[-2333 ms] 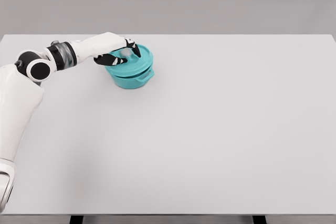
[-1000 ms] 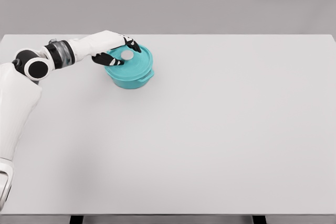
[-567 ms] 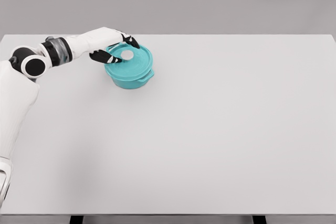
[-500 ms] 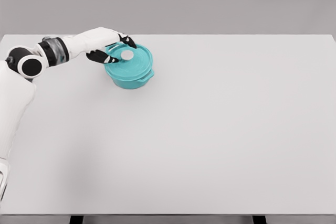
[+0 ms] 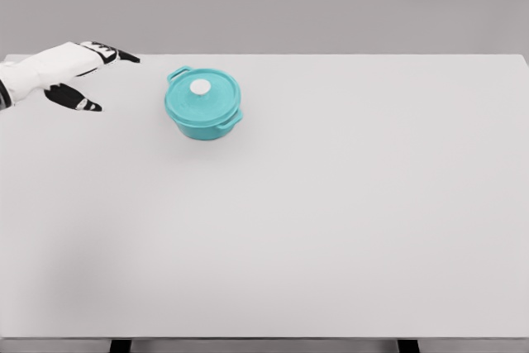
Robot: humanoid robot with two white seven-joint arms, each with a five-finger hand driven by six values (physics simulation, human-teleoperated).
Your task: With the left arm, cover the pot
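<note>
Fingers: black-tipped, spread loosely, nothing held.
Left hand: positioned at the far left edge, above the table, well apart from the pot.
Lid: teal with a white knob, seated flat on the pot.
Pot: teal, located left of centre, two side handles visible.

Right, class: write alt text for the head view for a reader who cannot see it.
A teal pot with its lid on sits on a white table, left of centre toward the far edge. The robot's left hand, fingers spread and empty, is at the picture's left edge, apart from the pot.
</note>
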